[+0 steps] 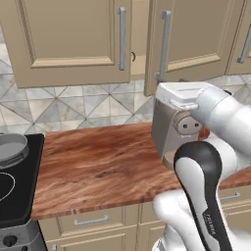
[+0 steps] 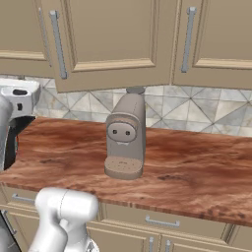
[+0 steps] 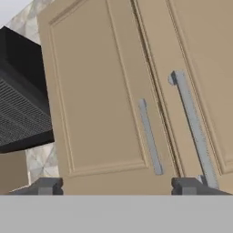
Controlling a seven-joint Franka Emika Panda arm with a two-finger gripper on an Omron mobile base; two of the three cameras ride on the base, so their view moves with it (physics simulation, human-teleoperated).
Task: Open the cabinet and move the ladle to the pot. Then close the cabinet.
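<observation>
Two dark fingertips (image 3: 48,185) of the gripper (image 3: 117,186) stand wide apart at the near edge of the hand view, spread and grasping nothing, facing the cabinet (image 3: 104,91). On the black forearm link (image 1: 208,206) in the left base view runs a small line of pale lettering, too small to read.

Beyond the arm lies the surface (image 1: 103,166), a slab of reddish-brown wood grain with wavy streaks. On it stands the coffee machine (image 2: 125,140), a tall, rounded grey body with a perforated tan drip base. At the far left of the left base view a black stove (image 1: 19,186) carries the pot (image 1: 12,148), a round, shallow grey metal vessel just beside the surface's left end.

Behind these, the backsplash (image 1: 73,105) is tiled in grey and beige triangles. Above it hangs the cabinet, tan with recessed flat panels. Its two long silver bar handles (image 1: 121,38) run upright along the middle seam. Its right door (image 1: 193,34) is slightly ajar, with a thin dark curved piece showing in the gap (image 1: 133,57); whether that is the ladle I cannot tell.
</observation>
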